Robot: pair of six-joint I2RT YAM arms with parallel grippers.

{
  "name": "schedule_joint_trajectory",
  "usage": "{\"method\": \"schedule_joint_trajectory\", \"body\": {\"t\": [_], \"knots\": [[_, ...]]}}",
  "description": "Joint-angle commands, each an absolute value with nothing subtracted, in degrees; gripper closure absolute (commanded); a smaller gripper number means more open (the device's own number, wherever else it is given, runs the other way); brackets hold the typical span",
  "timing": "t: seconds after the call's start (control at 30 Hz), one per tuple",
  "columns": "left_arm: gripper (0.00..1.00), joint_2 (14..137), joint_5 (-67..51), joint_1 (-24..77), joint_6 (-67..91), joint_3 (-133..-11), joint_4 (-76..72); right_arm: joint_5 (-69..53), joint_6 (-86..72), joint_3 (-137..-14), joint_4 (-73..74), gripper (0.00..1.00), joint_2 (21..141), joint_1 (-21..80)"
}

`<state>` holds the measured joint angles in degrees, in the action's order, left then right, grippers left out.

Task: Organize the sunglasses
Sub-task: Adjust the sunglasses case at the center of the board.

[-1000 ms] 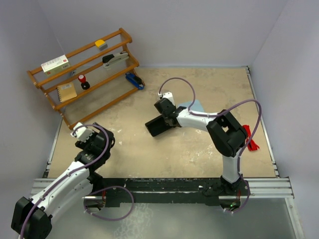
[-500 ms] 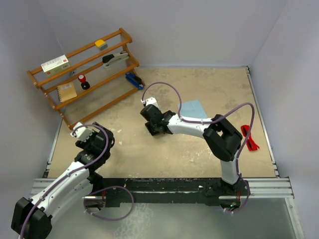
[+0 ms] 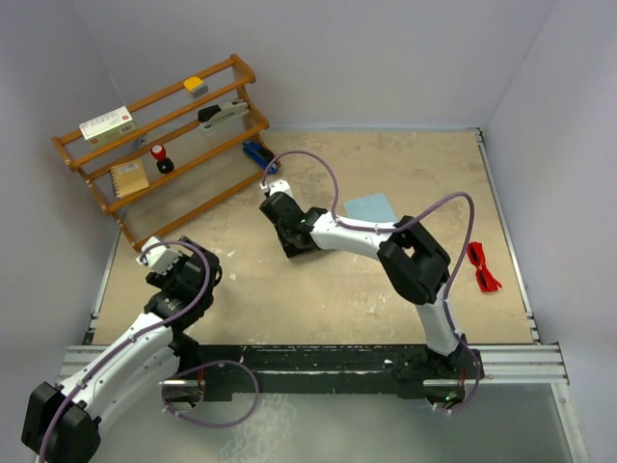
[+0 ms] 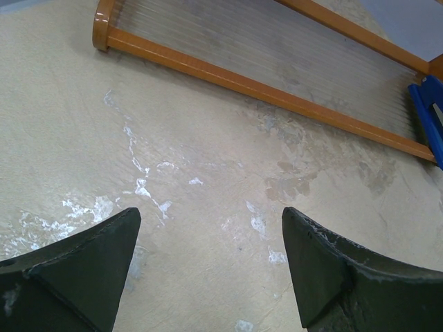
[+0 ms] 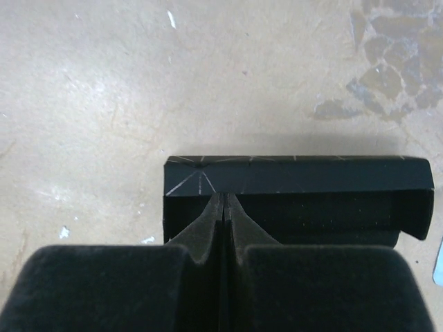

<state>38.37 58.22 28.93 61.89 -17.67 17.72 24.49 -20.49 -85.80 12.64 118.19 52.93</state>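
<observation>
The red folded sunglasses (image 3: 482, 267) lie on the table at the far right, far from both grippers. My right gripper (image 3: 288, 231) reaches across to the left of centre, over the black case (image 3: 299, 245). In the right wrist view its fingertips (image 5: 223, 200) are pressed together and shut. They dip into the open black case (image 5: 297, 176) near its left end, close to the far wall, and nothing shows between them. My left gripper (image 3: 154, 255) rests near the left edge, open (image 4: 211, 214) over bare table.
A pale blue cloth (image 3: 373, 207) lies flat behind the right arm. A wooden rack (image 3: 164, 125) with small office items stands at the back left, its bottom rail (image 4: 263, 86) ahead of the left gripper. A blue stapler (image 3: 258, 154) lies at the rack's right foot.
The right arm has swung left across the table with its gripper shut, and the black case has shifted left with it. The blue cloth is now uncovered. The left arm has not moved.
</observation>
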Motion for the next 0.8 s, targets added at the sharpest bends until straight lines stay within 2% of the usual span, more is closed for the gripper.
{"method": "schedule_joint_trajectory", "body": {"t": [0.0, 0.43, 0.77], "knots": [[0.2, 38.17, 58.56, 28.65, 60.89, -19.29, 17.13, 24.92, -19.42, -90.37, 13.78, 1.0, 119.38, 52.73], [0.2, 38.13, 58.47, 28.65, 60.99, -19.01, 17.31, 25.27, -18.74, -95.53, 15.13, 1.0, 124.0, 50.5], [0.2, 38.16, 58.42, 28.65, 61.08, -19.13, 17.35, 25.14, -18.29, -94.96, 14.19, 1.0, 123.6, 49.84]]}}
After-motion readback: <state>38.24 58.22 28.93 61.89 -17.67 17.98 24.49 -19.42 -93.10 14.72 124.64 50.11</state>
